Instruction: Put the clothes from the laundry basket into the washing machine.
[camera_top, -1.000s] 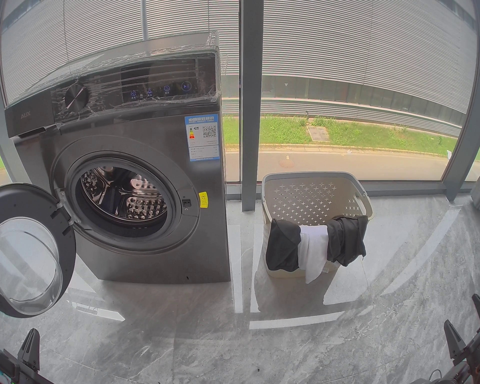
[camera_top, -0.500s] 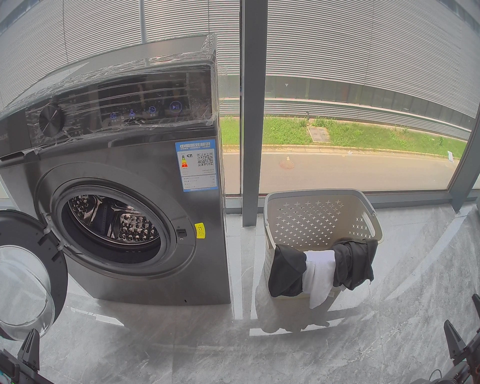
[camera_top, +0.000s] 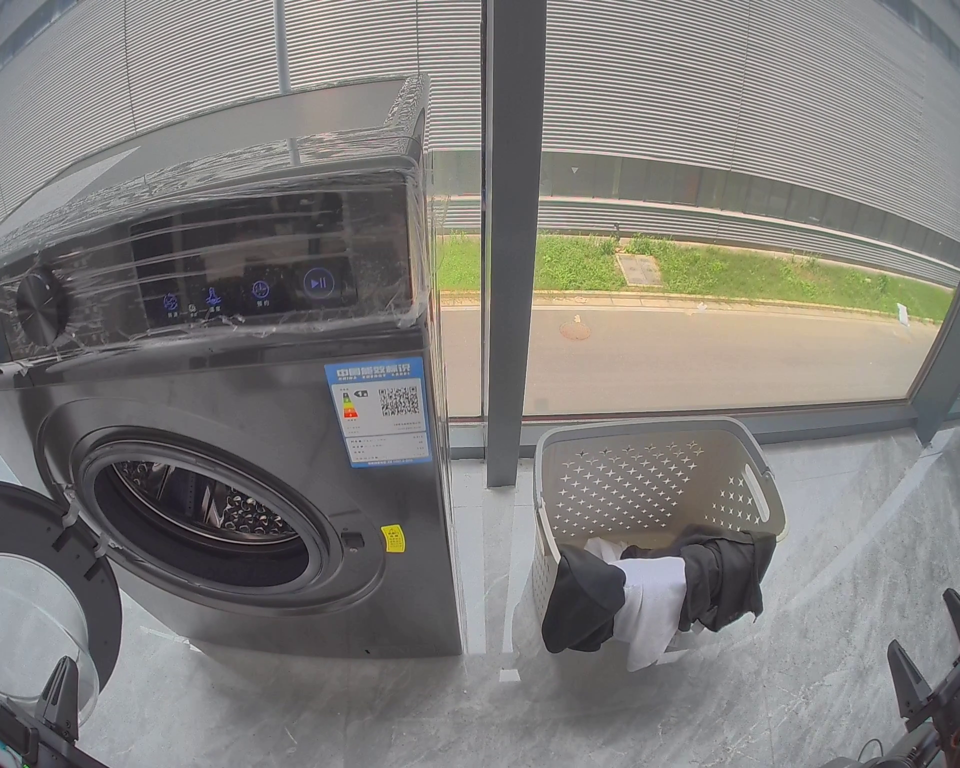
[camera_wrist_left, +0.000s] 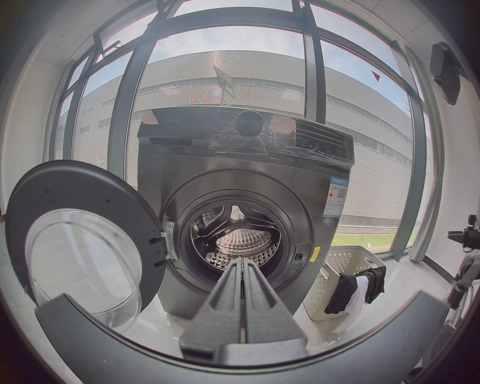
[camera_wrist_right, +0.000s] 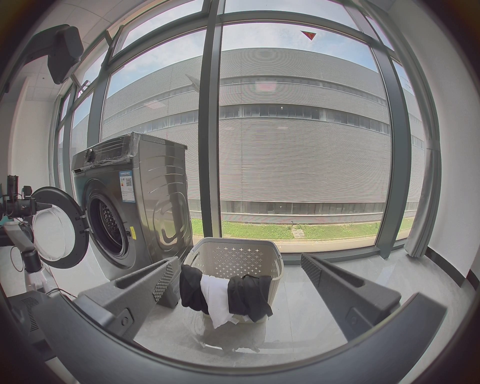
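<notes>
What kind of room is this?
Probably a laundry corner beside a big window: a washer with its door open, and a basket next to it with clothes draped over its rim.

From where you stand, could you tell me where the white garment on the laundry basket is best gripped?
Probably pinch the white garment where it folds over the near rim of the laundry basket, coming from above on the robot's side: it hangs loose there between black clothes, with its other end inside.

The head camera has neared the washing machine (camera_top: 230, 420).
</notes>
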